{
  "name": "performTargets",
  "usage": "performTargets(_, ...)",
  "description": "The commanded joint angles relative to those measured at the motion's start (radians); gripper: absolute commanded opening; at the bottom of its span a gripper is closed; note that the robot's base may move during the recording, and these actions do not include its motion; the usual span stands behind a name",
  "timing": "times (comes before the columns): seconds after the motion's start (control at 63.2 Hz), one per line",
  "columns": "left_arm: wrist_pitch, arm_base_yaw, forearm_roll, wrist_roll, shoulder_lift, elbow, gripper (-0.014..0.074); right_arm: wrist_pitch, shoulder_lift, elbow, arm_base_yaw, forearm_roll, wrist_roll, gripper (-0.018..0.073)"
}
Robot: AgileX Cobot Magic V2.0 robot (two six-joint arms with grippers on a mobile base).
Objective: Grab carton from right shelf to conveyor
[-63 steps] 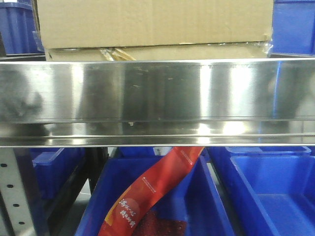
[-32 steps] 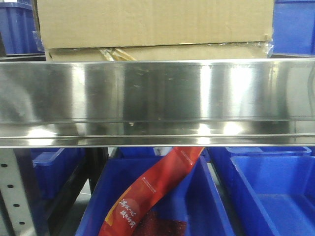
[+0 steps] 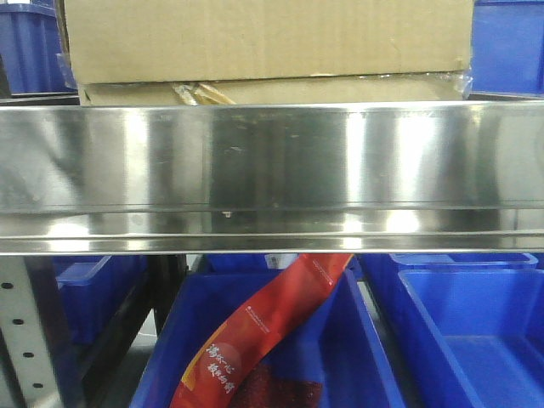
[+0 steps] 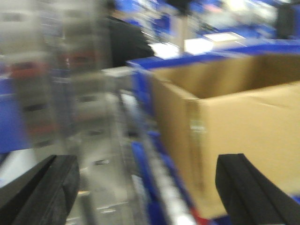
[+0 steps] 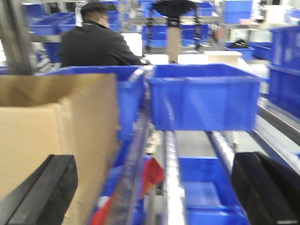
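Observation:
A brown cardboard carton [image 3: 268, 42] stands on the shelf above a shiny steel rail [image 3: 272, 174] in the front view. The left wrist view shows the same carton [image 4: 234, 126] open-topped at the right, blurred. My left gripper [image 4: 148, 192] is open and empty, its black fingers [image 4: 44, 190] wide apart, left of the carton's near corner. The right wrist view shows the carton [image 5: 56, 136] at the left. My right gripper [image 5: 154, 197] is open and empty, its left finger [image 5: 44, 192] in front of the carton's side.
Blue bins sit beside the carton [image 5: 204, 96] and on the lower shelf [image 3: 476, 331]. A red banner [image 3: 255, 331] hangs into a lower bin. A person in black [image 5: 96, 42] stands behind the shelf. A perforated upright [image 3: 25, 331] stands at lower left.
The front view is almost unchanged; only reflections on the steel rail shift slightly.

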State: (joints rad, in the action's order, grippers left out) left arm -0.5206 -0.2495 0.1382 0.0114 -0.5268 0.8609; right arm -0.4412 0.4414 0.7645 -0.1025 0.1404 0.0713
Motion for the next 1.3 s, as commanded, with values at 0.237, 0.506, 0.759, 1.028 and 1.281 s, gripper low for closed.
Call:
performTargets(0.237,-0.109,-0.258,-0.007,0.006,-0.397,0.323,0.0498,-0.100,0.272,0.246,-0.169,-0.014,0.009,0.0568)
performTargets(0.506,-0.347,-0.255,0.026,0.147,-0.759,0.801,0.0498,-0.379,0.619,0.698,-0.186,-0.014,0.009,0.0568)
performTargets(0.759,-0.674,-0.234,0.193,0.271,-1.082,1.285,0.0498,-0.662,0.964,1.204,-0.186,-0.014,0.009,0.0568)
performTargets(1.028,-0.700,-0.121,0.143,0.275,-1.275,1.504,0.0498,-0.780,1.244,1.495,-0.186,-0.064,-0.032,0.0568)
performTargets(1.281,-0.700,-0.033,0.047,0.277,-1.373,1.504,0.0498,-0.775,1.387,1.507,-0.186,-0.064,-0.036,0.0568)
